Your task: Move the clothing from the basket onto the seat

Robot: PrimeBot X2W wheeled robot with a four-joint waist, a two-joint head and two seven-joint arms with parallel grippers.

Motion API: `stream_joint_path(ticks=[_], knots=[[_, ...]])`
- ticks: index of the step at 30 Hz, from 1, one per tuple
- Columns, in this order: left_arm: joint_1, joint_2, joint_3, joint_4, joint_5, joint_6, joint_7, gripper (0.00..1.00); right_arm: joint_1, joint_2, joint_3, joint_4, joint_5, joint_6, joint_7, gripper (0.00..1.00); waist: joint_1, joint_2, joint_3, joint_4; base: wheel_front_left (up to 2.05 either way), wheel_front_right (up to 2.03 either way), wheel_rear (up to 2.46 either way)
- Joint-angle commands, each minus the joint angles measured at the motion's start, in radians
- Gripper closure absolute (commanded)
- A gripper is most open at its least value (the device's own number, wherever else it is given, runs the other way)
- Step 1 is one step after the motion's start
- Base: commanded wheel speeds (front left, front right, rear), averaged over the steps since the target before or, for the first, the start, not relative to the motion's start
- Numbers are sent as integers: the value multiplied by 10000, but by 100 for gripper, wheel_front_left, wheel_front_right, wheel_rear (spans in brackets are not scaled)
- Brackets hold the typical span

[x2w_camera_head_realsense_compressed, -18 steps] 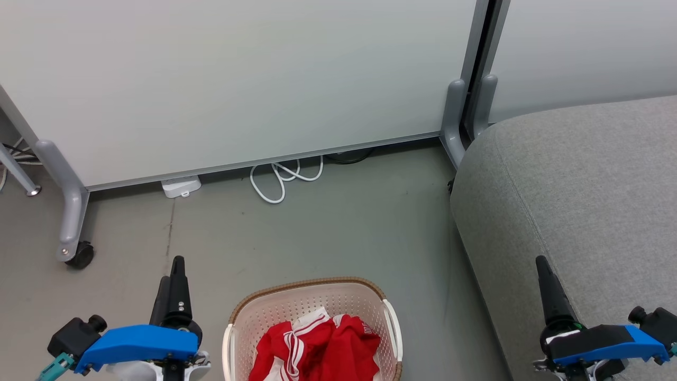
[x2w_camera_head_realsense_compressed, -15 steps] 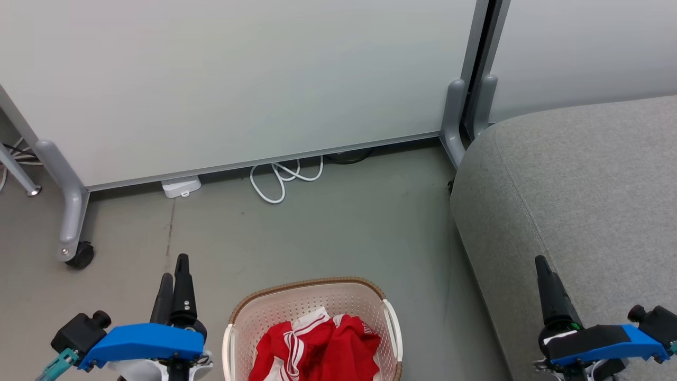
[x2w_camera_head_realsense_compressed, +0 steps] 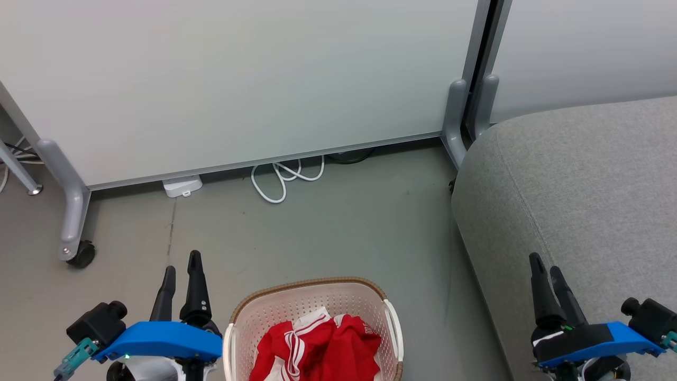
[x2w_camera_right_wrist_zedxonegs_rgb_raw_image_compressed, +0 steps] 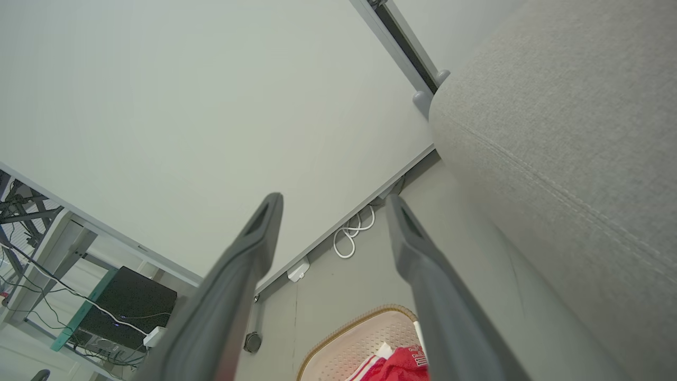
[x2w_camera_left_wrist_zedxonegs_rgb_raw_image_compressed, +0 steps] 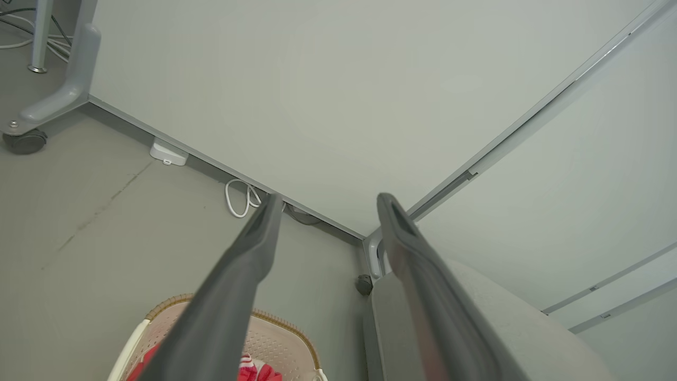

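Clothing (x2w_camera_head_realsense_compressed: pixel 317 349), a crumpled red heap with white stripes, lies inside the basket (x2w_camera_head_realsense_compressed: pixel 307 284) at the bottom centre of the head view, cut off by the lower edge. Our left gripper (x2w_camera_head_realsense_compressed: pixel 182 262) stands just left of the basket's rim, fingers spread and empty. Our right gripper (x2w_camera_head_realsense_compressed: pixel 544 263), likewise spread and empty, shows well to the right against the seat (x2w_camera_head_realsense_compressed: pixel 582 185). The heap lies right of and below the left fingertips, so we judge that arm the nearer. We can make out no clear long axis in the bundle. The basket stands on grey floor (x2w_camera_head_realsense_compressed: pixel 328 233), before a pale partition panel (x2w_camera_head_realsense_compressed: pixel 238 79) with a white cable (x2w_camera_head_realsense_compressed: pixel 283 182) at its foot.
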Motion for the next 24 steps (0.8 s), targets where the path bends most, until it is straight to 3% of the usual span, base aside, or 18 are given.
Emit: stream_joint_path(ticks=[1, 24], knots=[[-257, 77, -68, -59, 276, 43, -100, 0, -252, -84, 21, -86, -272, 14, -103, 0, 0, 0, -2, 3, 0, 0, 0], [-346, 89, -268, 478, 2803, -54, -715, 0, -347, -106, 186, 110, -2788, 19, -563, 0, 0, 0, 34, 48, 0, 0, 0]])
